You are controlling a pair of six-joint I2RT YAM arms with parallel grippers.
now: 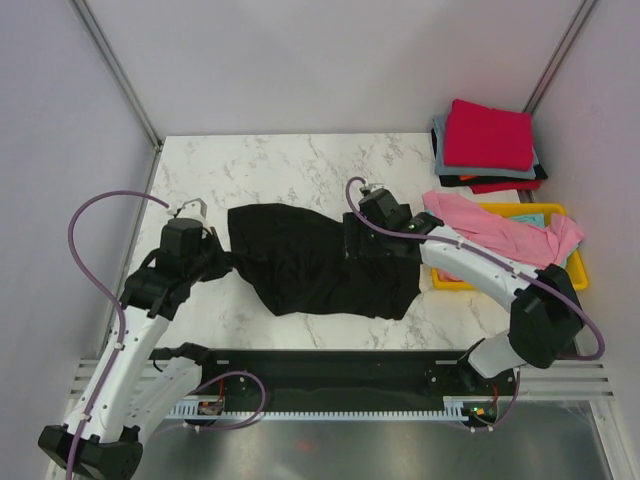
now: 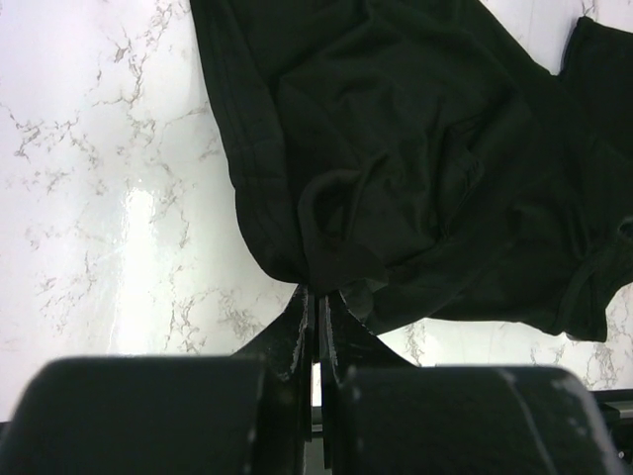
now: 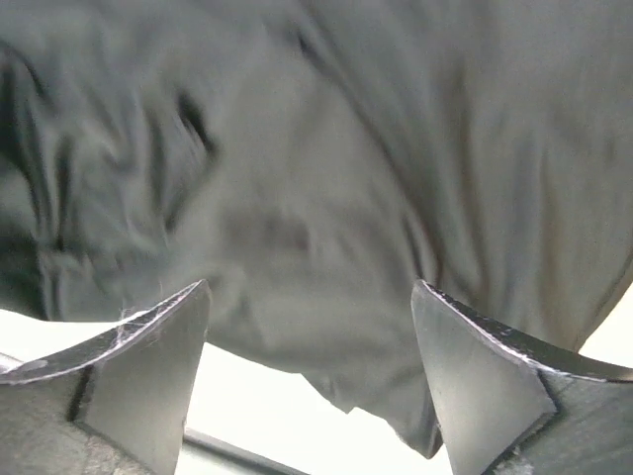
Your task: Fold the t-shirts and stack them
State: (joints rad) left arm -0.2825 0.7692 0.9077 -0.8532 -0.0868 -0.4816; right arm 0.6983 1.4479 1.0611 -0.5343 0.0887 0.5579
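At centre left of the top view, the left gripper (image 1: 222, 258) is clamped on the left edge of the black t-shirt (image 1: 320, 265), its fingers pressed together on a bunched fold. The shirt lies crumpled across the middle of the marble table (image 1: 290, 165). At the shirt's right end, the right gripper (image 1: 352, 243) is positioned over the fabric with fingers spread apart. Further right, a pink t-shirt (image 1: 500, 232) drapes over the yellow tray (image 1: 578, 272). In the upper right, a red t-shirt (image 1: 488, 135) tops a folded stack.
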